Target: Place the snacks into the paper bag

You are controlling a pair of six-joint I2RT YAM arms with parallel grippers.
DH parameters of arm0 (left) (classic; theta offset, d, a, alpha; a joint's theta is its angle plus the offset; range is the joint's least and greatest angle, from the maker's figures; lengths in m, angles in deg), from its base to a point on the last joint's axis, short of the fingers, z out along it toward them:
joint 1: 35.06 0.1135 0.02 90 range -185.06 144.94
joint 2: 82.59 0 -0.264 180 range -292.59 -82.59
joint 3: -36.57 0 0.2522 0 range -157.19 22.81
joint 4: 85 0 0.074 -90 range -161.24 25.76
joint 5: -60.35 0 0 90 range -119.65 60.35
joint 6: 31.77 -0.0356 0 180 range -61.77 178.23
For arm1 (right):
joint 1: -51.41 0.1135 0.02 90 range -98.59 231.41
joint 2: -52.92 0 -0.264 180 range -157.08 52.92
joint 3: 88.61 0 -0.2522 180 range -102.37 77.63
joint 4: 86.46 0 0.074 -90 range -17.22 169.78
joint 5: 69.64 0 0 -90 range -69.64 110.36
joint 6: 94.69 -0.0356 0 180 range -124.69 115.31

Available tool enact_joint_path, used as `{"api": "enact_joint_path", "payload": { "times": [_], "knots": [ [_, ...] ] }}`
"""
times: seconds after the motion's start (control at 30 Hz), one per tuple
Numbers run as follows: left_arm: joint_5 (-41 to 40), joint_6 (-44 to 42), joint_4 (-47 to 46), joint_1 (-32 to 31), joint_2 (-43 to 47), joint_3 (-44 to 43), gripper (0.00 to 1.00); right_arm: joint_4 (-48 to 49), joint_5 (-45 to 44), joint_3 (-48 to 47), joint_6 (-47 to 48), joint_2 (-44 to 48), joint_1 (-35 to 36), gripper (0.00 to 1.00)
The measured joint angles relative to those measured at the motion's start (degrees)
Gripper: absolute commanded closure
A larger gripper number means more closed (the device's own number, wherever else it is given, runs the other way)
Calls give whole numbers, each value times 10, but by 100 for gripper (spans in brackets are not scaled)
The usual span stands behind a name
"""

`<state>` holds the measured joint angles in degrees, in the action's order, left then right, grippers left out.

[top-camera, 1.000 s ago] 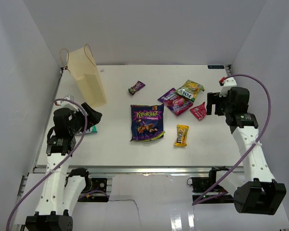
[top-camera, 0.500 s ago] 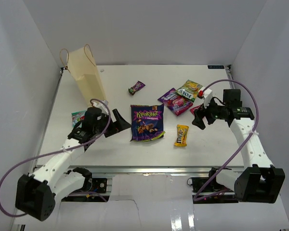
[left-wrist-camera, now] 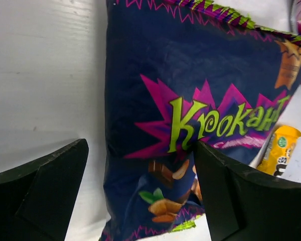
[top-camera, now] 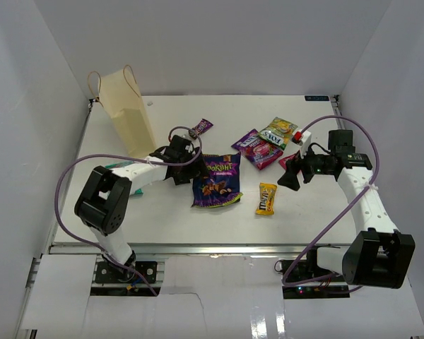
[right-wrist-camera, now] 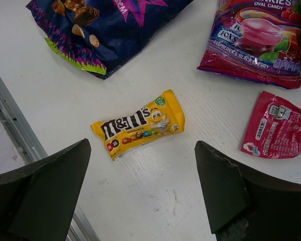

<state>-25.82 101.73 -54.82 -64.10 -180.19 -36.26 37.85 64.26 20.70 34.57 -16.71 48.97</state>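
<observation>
1. Left jaws. My left gripper (left-wrist-camera: 140, 150) is standing released, jaws spread wide and gripping nothing. One jaw is sitting over bare table (top-camera: 162, 212). The other is sitting over the printed face of the large purple packet (left-wrist-camera: 190, 100), so the packet's left edge is running between them. I cannot tell whether either jaw is touching the wrapper.

2. Right jaws. My right gripper (right-wrist-camera: 140, 145) is also standing released and empty. The yellow packet (right-wrist-camera: 138, 124) is lying flat and slanted on the table, in line with the gap between the jaws.

3. Surroundings of the right jaws. The red-pink packet (right-wrist-camera: 278, 125) is lying just beside the yellow one, to the right in the wrist view. The purple-pink packet (right-wrist-camera: 256, 40) is lying beyond it. The green-yellow packet (top-camera: 279, 131) is touching the purple-pink packet's far edge.

4. Remaining items. The dark purple packet (top-camera: 200, 128) is lying apart, beyond my left wrist. The teal packet (top-camera: 113, 167) is showing only as an edge beside my left arm.

5. Receptacle. The paper bag (top-camera: 127, 116) is standing upright at the far left corner of the table, handles up, well apart from every packet but the teal one. All visible packets are lying on the table outside it.
</observation>
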Motion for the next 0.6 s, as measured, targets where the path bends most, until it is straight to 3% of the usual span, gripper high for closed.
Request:
{"api": "enact_joint_path", "payload": {
  "times": [0.13,0.23,0.27,0.37,0.4,0.6],
  "knots": [
    [13,-17,-16,-2,-32,-7,4,0,4,0,2,0,-5,10],
    [47,-27,-47,-1,-36,0,14,0,7,0,2,0,-9,10],
    [63,-29,-64,-1,-36,9,25,0,9,0,2,0,-10,10],
    [99,-28,-110,2,-40,30,42,0,14,0,2,-2,-11,10],
    [112,-27,-124,3,-42,36,52,0,16,0,2,-3,-11,10],
    [152,-27,-185,4,-42,54,88,0,26,0,2,-19,-13,9]
  ]
}}
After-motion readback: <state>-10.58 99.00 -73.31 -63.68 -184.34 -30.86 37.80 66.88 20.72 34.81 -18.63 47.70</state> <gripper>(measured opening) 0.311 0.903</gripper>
